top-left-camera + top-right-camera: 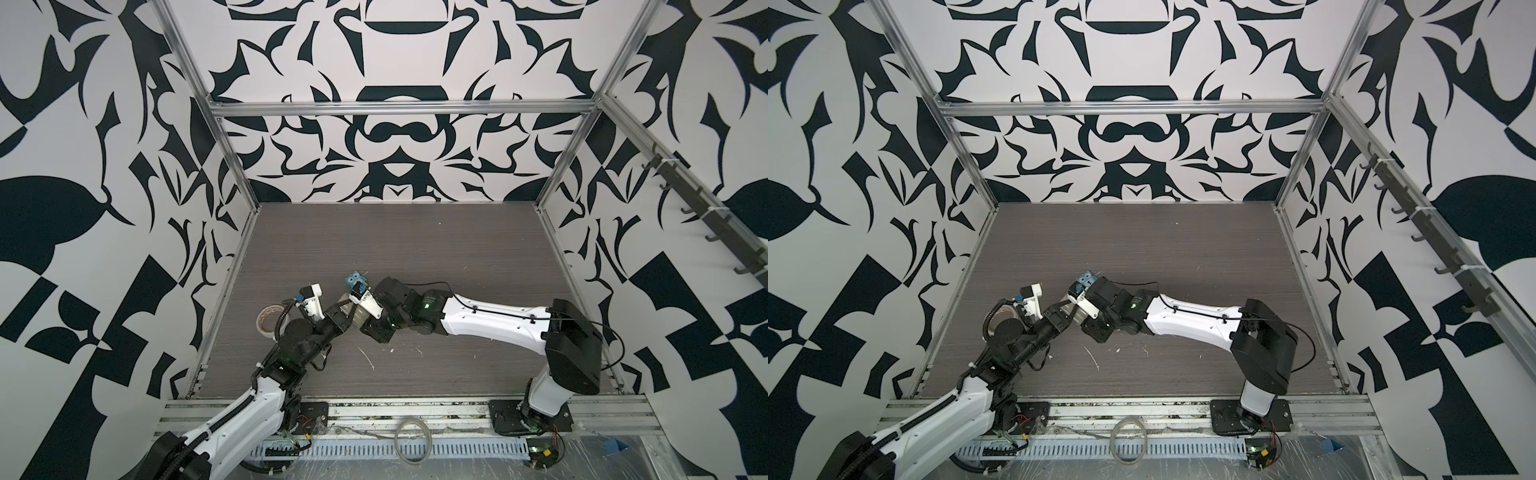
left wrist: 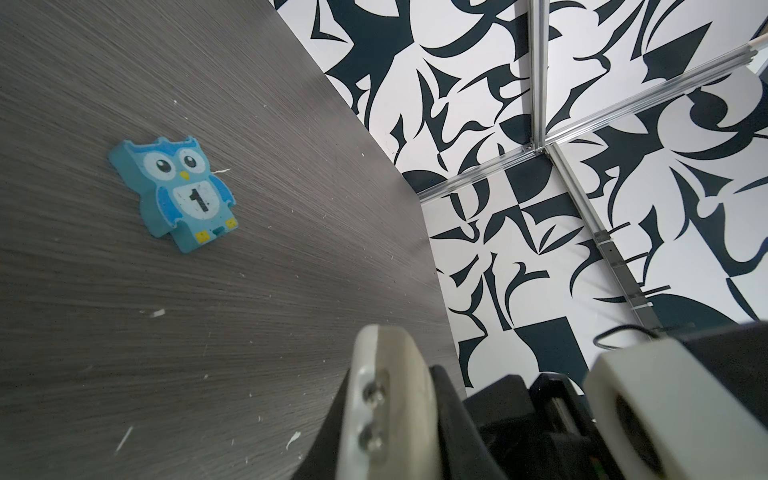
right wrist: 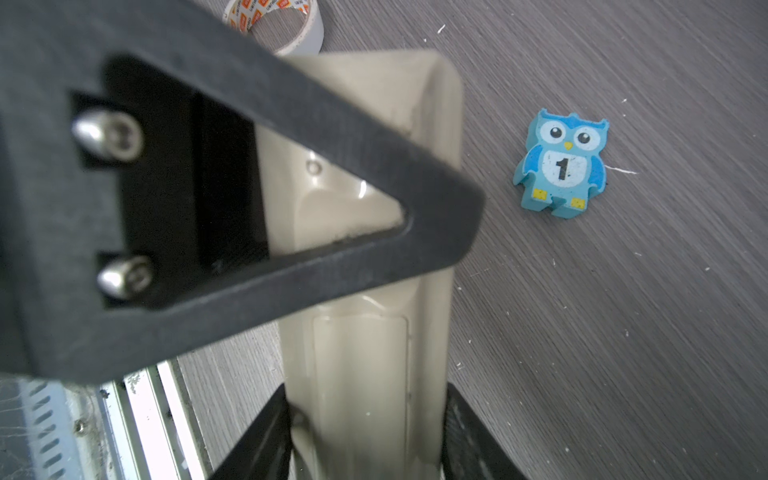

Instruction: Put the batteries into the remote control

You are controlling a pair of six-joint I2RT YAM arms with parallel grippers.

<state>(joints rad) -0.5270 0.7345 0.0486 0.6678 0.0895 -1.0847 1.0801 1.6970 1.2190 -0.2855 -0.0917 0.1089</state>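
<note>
With the remote control (image 3: pixel 365 345) clamped in the right gripper (image 3: pixel 365 399) at lower centre, any push on its back by the left gripper (image 3: pixel 453 212) should be made squarely.

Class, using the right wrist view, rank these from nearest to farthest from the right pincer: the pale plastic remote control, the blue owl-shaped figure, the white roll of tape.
1. Pale plastic remote control: clamped in the right pincer.
2. Blue owl-shaped figure: flat on the table, beside the remote.
3. White roll of tape: beyond the remote's far end.
</note>
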